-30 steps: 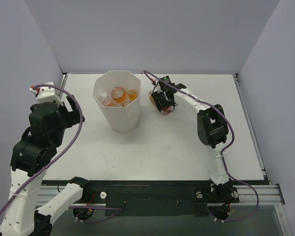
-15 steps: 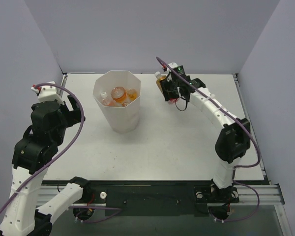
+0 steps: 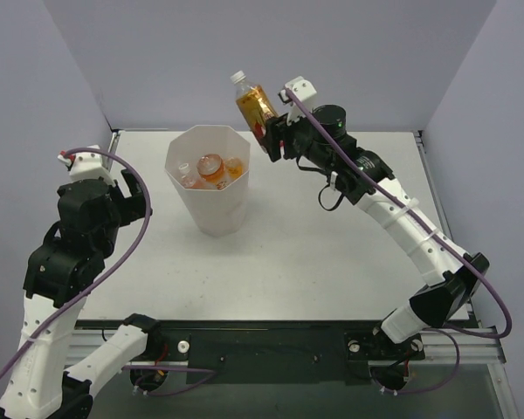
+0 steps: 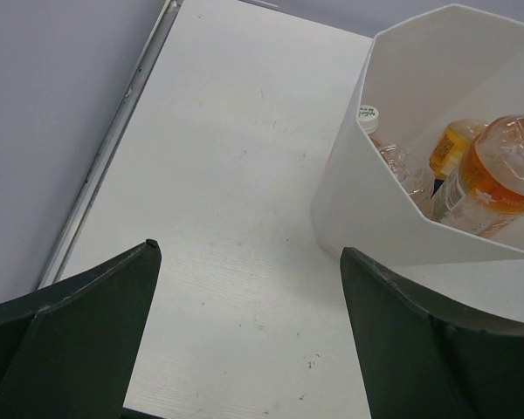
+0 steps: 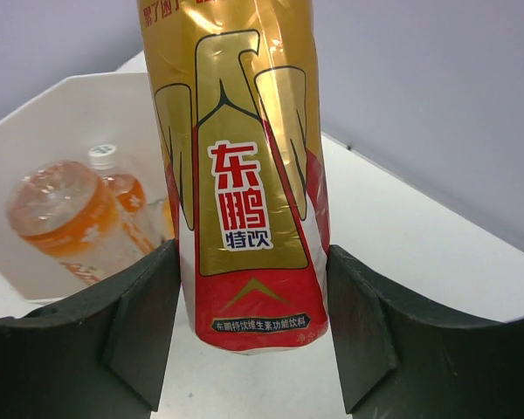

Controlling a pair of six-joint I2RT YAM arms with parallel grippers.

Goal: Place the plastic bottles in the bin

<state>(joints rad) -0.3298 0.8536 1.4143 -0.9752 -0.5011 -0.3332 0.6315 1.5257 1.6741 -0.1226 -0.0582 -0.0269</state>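
The right gripper is pinching a white-capped bottle with a gold and red label low on its body. It is holding the bottle tilted in the air above the far edge of the table, cap uppermost and leaning toward the bin side. The bottle is hanging just to the right of the white bin, which is standing near the far edge, left of the middle. It is not yet over the opening.

In the right wrist view, the two dark fingers are pressing against the bottle's sides near its base, with the bin's mouth showing beyond on the left. Three more bottles are lying inside the bin, two with orange contents and one clear. Near the left edge of the table, the left gripper is hovering with its fingers spread wide, gripping nothing and facing the bin's left wall.

No other bottle is showing on the table, so this looks like the carry of the last one. The next move is likely calling for a swing leftward until the bottle is above the opening. It would probably need bringing down closer to the rim before the fingers part, so that it is not striking the thin wall or bouncing out.
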